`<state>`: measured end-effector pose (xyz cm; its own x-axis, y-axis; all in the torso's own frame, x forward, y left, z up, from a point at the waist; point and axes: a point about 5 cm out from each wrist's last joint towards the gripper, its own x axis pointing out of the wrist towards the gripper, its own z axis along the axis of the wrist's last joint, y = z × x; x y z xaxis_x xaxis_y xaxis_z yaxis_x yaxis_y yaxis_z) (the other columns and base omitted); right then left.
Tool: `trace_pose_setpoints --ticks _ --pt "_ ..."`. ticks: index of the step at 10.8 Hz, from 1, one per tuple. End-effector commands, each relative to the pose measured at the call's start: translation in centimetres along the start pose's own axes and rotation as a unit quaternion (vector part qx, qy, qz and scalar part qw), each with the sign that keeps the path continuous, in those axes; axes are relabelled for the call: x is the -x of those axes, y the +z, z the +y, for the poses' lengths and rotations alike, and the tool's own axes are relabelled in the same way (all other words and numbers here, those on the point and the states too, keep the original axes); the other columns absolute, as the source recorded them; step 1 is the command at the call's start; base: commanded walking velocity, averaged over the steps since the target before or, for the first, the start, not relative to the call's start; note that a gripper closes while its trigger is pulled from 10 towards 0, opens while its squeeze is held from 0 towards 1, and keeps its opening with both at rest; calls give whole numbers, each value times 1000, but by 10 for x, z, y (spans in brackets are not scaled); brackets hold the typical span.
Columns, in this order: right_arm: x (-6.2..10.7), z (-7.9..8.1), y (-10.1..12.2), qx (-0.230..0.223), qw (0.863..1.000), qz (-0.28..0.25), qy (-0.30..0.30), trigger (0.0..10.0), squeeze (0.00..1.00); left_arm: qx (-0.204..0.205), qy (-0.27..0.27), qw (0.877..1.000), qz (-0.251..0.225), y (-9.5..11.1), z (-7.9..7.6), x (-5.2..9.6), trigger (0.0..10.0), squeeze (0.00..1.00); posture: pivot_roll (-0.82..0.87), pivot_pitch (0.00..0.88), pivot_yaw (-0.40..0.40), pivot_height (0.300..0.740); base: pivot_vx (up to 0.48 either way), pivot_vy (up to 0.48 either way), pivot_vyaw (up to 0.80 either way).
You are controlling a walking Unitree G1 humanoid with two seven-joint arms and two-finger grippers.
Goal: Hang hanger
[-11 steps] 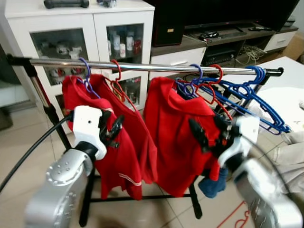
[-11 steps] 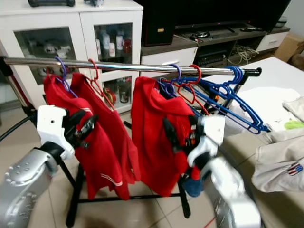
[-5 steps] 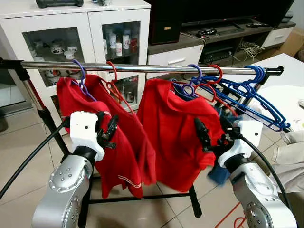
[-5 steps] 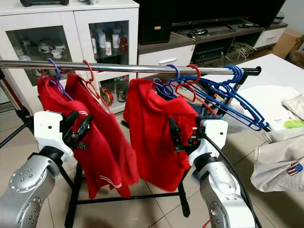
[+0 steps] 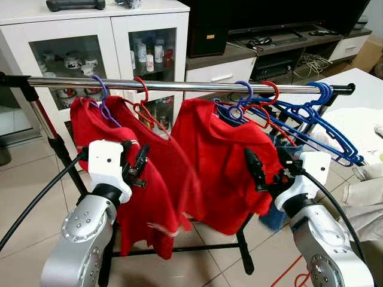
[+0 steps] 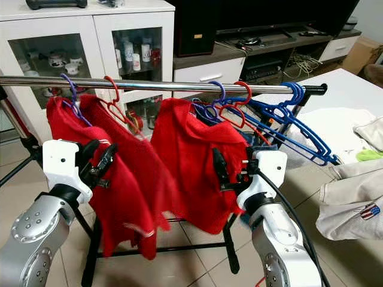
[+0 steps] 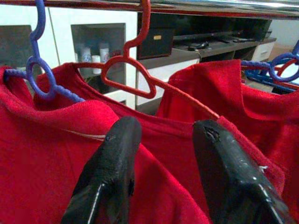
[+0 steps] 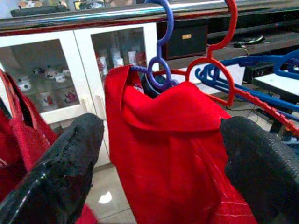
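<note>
**Garments on the rail, both grippers empty**

*Left eye view.* The chrome clothes rail (image 5: 179,85) carries three red shirts on plastic hangers: the left red shirt (image 5: 99,140) on a purple hanger (image 5: 105,95), a middle red shirt (image 5: 161,173), blurred, on a red hanger (image 5: 143,98), and the right red shirt (image 5: 224,161). The left gripper (image 5: 139,166) stands with fingers spread, holding nothing, just before the left shirts; the right gripper (image 5: 266,167), also spread and empty, sits before the right shirt. Judged from this, hanging looks complete; only withdrawal remains.

*Right eye view.* Beyond the right gripper, empty blue hangers (image 6: 287,116) crowd the rail's end. Behind, a white glass-door cabinet (image 6: 90,36) holds cups and small bottles.

*Left wrist view.* Parted fingers (image 7: 112,163) frame the red hanger's hook, seated on the rail.

*Right wrist view.* Wide-apart fingers (image 8: 60,163) flank the right shirt, untouched.
</note>
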<state>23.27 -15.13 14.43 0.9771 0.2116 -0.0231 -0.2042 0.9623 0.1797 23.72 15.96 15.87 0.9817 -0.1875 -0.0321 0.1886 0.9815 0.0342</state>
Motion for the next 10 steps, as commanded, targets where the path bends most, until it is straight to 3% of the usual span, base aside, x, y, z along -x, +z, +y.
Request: trace_pose_setpoints --ticks 1,10 --pt "1 -2 -4 -5 1000 12 -4 10000 0 -3 -4 1000 3 -2 -2 0 10000 0 98 12 -58 740 0 0 0" --pt "-6 2 -11 -24 999 23 11 10000 0 -1 -8 1000 20 -5 -2 2 10000 0 121 15 -79 740 0 0 0"
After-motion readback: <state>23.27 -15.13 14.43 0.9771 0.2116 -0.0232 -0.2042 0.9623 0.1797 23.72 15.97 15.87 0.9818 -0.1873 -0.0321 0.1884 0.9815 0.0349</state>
